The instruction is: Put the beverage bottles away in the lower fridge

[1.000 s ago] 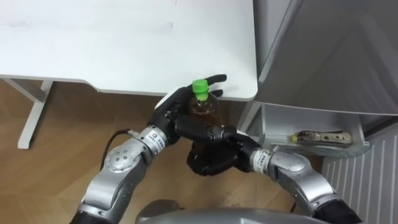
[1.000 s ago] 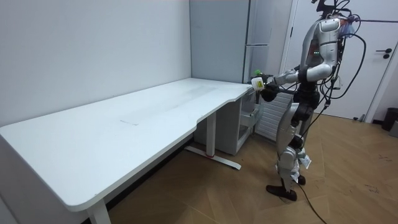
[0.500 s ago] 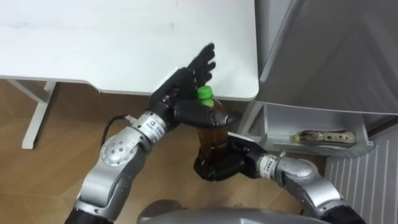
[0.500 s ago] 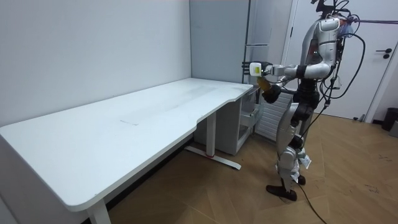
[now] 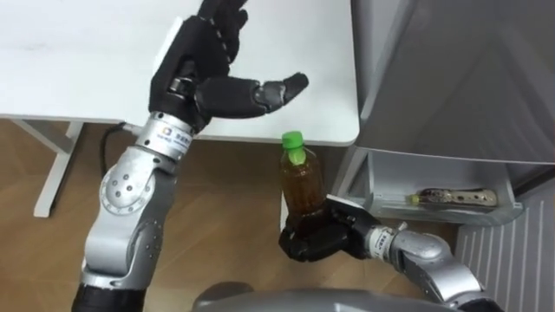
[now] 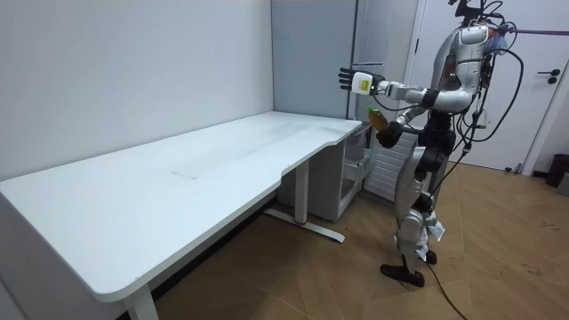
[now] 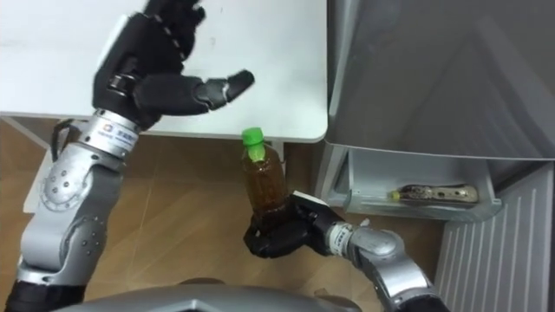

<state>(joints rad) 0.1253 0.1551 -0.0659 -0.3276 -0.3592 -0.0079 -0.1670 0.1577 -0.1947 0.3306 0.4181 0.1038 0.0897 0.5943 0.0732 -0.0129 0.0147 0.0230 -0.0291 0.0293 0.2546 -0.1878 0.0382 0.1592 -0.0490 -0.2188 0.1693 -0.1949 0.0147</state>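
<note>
One hand has the drink now. Close to the robot's body, its right hand [image 5: 312,243] is curled round the bottom of the tea bottle [image 5: 303,184]. The bottle is tilted in the air, green cap [image 5: 293,139] on top, just off the near right corner of the desk [image 5: 87,52]. A moment ago both hands were on the bottle, but the left one has let go and gone up. To the right, low on the fridge [image 5: 451,69], a white shelf [image 5: 451,211] stands open. Another bottle [image 5: 447,197] lies on its side in it. Farther off, the left hand [image 5: 199,74] is up over the desk's edge, fingers spread wide, holding nothing. I think the handover is done, so the right hand can carry the drink across to that shelf.
</note>
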